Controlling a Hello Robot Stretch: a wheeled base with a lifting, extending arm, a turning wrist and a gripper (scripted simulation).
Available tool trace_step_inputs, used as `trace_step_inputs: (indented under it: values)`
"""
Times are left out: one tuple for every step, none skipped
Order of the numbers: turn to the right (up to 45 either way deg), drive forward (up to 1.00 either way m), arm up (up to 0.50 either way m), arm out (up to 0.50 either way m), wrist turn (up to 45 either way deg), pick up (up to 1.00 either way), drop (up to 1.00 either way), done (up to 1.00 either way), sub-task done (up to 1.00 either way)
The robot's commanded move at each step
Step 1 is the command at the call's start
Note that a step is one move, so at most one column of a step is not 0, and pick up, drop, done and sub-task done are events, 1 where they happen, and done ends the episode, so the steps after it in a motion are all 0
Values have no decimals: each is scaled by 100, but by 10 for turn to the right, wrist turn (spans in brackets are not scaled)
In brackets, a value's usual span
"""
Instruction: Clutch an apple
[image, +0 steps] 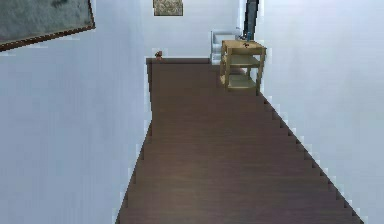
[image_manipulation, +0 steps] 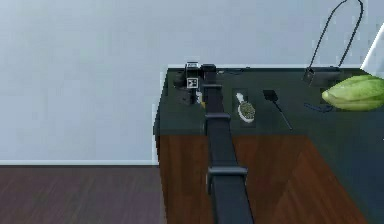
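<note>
A small reddish blob (image: 158, 55) lies on the dark floor at the far end of the hallway, by the back wall; it is too small to name. In the arm side view my arm (image_manipulation: 222, 150) rises as a dark bar over a dark-topped cabinet (image_manipulation: 180, 110). The gripper (image_manipulation: 201, 82) sits near the cabinet's back left corner, beside its white marker squares. Its far end is hard to make out against the top, so I cannot tell whether it holds anything.
On the cabinet top lie a pale brush-like object (image_manipulation: 244, 108), a dark utensil (image_manipulation: 274, 103), a big green object (image_manipulation: 355, 92) and a thin cable loop (image_manipulation: 335, 35). Down the hallway stands a wooden side table (image: 243, 62) at the right; pictures (image: 40, 20) hang on the walls.
</note>
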Motion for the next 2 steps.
trace_step_inputs:
  values:
    - [0, 0, 0, 0, 0, 100, 0, 0, 0]
    - [0, 0, 10, 0, 0, 0, 0, 0, 0]
